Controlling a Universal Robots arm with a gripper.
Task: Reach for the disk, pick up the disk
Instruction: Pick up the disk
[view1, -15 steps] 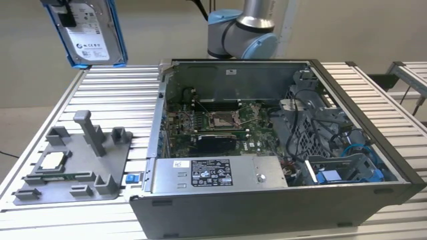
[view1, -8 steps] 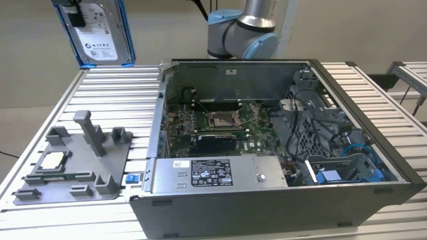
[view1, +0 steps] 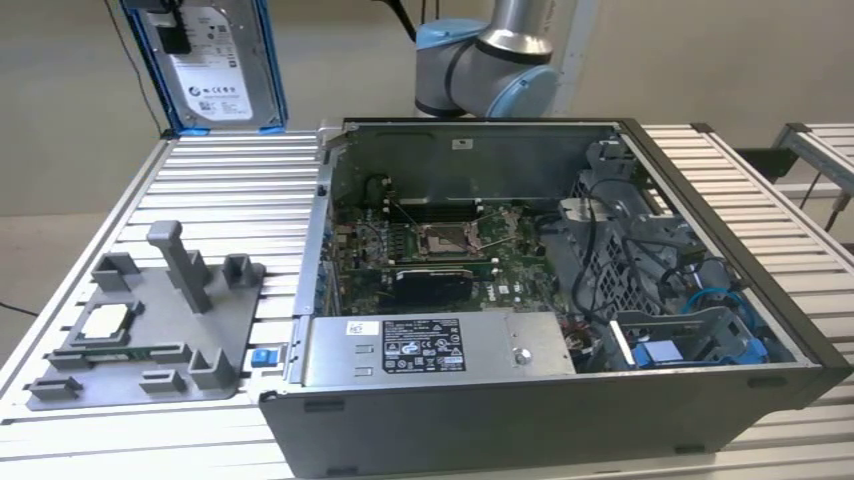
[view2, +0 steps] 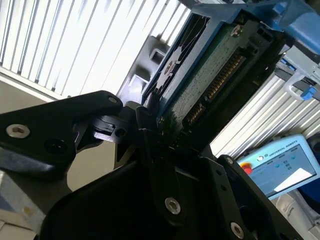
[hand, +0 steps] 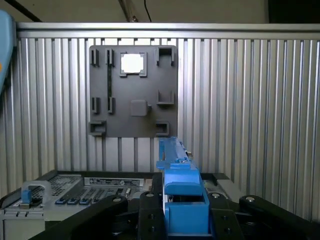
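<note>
Gripper clamped on the disk, fingers closed against it from both sides. In the second wrist view one black finger presses on the edge by the green circuit board of the disk. In the first wrist view the blue rail of the disk sits squarely between the two finger bases.

- Disk: held upright in the air, white label facing the exterior camera, blue rails down both long sides. In the exterior view it is at the top left, over the far left corner of the table. Can't tell from that view whether its lower edge clears the slats, but the first wrist view looks down on the table from well above.
- Below it in the first wrist view: grey fixture plate flat on the slats, small square chip seated in one of its pockets.
- Exterior view: same fixture plate at the near left, chip on it, small blue bracket just beside its right edge.
- Open computer case lies on the exterior view's right of the plate, motherboard and power supply exposed, blue parts in the near right bay.
- Arm stands behind the case.
- Teach pendant is in the background of the second wrist view.
</note>
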